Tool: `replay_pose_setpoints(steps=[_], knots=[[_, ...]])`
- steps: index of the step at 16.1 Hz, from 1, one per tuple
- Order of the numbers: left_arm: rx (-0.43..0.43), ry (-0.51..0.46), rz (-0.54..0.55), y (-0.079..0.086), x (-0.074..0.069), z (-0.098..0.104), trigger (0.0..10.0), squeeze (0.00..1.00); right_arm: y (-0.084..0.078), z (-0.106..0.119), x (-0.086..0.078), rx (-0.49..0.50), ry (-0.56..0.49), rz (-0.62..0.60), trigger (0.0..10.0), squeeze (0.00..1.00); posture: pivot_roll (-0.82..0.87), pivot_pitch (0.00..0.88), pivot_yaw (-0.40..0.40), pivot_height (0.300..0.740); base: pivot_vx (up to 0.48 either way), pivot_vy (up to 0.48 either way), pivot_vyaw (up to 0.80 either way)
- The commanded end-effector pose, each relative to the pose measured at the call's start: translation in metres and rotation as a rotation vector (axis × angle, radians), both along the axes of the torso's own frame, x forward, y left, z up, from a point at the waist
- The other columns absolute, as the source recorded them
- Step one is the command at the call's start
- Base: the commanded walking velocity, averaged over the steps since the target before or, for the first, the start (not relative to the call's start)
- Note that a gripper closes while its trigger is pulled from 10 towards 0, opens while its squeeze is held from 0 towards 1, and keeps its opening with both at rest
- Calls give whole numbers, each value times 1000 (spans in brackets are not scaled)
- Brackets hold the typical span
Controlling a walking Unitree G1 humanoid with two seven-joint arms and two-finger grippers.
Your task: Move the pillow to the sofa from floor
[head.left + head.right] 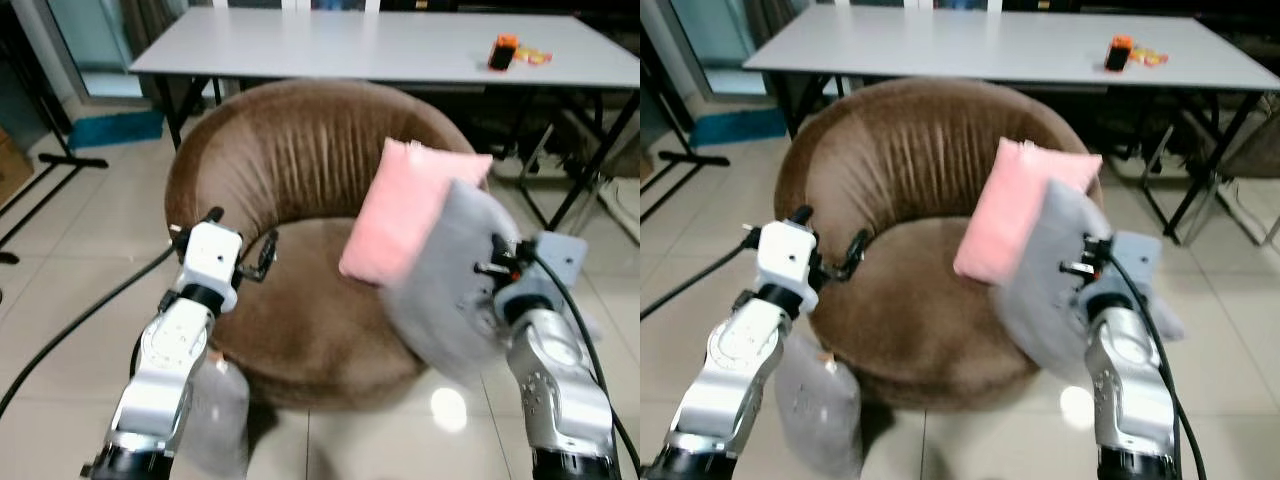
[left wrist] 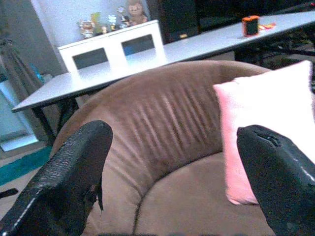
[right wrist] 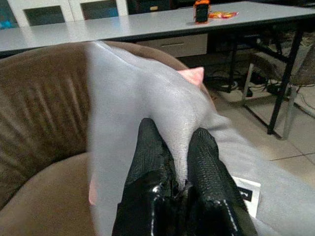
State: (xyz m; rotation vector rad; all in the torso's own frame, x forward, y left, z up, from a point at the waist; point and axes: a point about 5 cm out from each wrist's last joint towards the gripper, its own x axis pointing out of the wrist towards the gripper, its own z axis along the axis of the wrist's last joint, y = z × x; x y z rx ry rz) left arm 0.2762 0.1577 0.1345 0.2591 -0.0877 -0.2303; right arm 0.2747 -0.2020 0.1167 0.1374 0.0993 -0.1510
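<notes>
I have the grey pillow (image 1: 450, 285) off the floor and up at the right front edge of the sofa (image 1: 290, 180), hanging partly over the seat and partly out past the rim. It leans against the pink pillow (image 1: 405, 210) that already stands on the seat against the backrest. So by my reckoning the lift is done and the placing is what remains: the grey pillow is not yet resting on the cushion, and I would need to carry it further in over the seat before letting go.

The right gripper (image 3: 179, 147) has the pillow pinched; in the right wrist view its two black fingers are drawn nearly together with a fold of grey fabric squeezed between them, and the bulk of the pillow rises ahead of the fingers towards the backrest.

The left gripper (image 2: 172, 162) is up at the left front of the sofa, fingers spread wide, holding nothing, pointed across the seat at the backrest.

Another grey pillow (image 1: 820, 400) lies on the tiled floor (image 1: 90, 250) by the sofa's base, under my left arm. Behind the sofa stands a long white table (image 1: 380, 45) with a small orange object (image 1: 505, 50) on it.
</notes>
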Motion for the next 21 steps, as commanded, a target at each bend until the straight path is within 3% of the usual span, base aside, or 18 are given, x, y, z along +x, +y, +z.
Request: replay_pose_setpoints(steps=[1,4,8,14,16,18,21], knots=[[12,3,27,10,-1,1,10000,0,14,12,5,2,-66,54,10000,0,0,0,13,740,307,0,-800],[12,-1,30,11,-1,1,10000,0,21,17,7,1,-107,119,10000,0,4,0,11,740,300,0,-267],[9,-9,31,11,-3,3,10000,0,41,32,8,39,-163,349,10000,0,16,0,0,740,297,0,200],[14,-2,20,10,-6,2,10000,0,37,45,19,64,-183,386,10000,0,20,0,-9,740,296,0,221],[26,16,4,10,-7,-1,10000,0,39,44,21,42,-152,385,10000,0,20,0,-10,740,266,0,0],[62,71,-103,4,-15,-8,10000,0,39,29,26,-84,8,355,10000,0,24,0,-16,740,0,0,0],[63,76,-114,4,-17,-9,10000,0,46,28,25,-32,36,401,10000,0,27,0,-19,740,0,0,0]])
